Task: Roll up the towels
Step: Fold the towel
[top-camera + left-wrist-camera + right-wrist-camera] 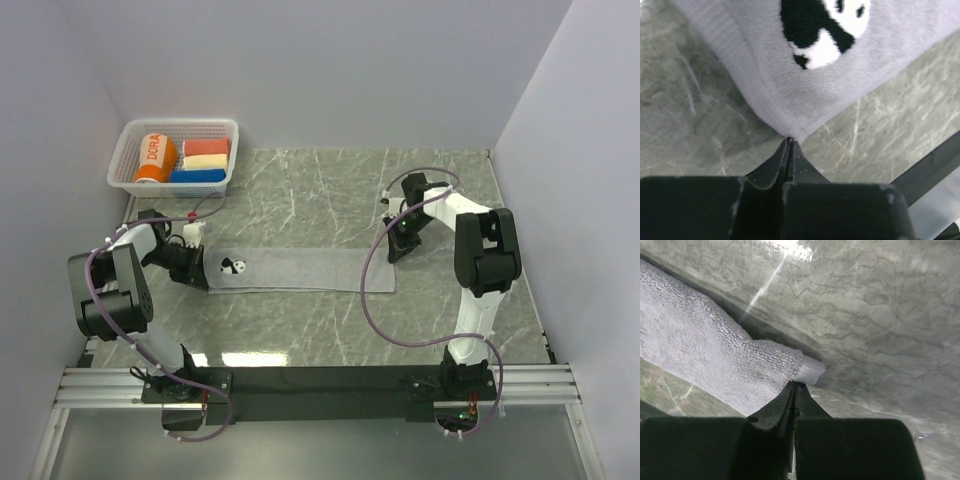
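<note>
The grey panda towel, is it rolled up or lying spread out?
Spread out: the grey panda towel lies as a flat strip on the table, left gripper and right gripper pinching its end corners.

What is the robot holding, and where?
The grey towel: left end effector pinches a corner at the panda end, right end effector a corner at the other end.

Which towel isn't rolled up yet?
The grey towel with the panda, lying flat on the table. The orange roll, red roll, cream roll and blue roll sit in the basket.
</note>
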You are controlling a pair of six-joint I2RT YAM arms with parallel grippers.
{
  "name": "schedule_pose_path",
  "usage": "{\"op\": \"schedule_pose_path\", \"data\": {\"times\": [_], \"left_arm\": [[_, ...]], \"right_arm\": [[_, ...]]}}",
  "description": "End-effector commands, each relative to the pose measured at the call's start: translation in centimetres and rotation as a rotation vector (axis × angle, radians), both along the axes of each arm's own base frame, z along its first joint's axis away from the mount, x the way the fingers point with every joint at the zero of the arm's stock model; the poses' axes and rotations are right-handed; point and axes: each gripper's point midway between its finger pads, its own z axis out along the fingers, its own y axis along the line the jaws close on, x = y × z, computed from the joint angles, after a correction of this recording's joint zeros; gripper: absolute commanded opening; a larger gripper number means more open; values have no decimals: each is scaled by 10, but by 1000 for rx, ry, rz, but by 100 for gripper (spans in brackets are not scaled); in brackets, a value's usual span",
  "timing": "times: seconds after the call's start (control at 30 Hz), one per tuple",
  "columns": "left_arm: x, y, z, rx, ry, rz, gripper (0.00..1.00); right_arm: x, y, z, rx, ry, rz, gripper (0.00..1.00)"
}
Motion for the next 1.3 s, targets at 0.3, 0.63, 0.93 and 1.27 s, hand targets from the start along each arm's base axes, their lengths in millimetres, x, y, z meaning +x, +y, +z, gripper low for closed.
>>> {"op": "schedule_pose_path", "data": {"times": [0.3, 0.63, 0.93, 1.27], "left_arm": [[-5, 2, 25, 24, -105, -140, 4], [6, -9, 45, -32, -190, -135, 29], [26, -8, 61, -29, -265, -88, 35], [30, -4, 66, -2, -297, -82, 45]], "right_arm": [[46, -15, 18, -17, -111, -98, 0], [35, -24, 24, -9, -80, -127, 25], [12, -25, 22, -9, -14, -170, 47], [3, -9, -6, -101, 15, -117, 42]]}}
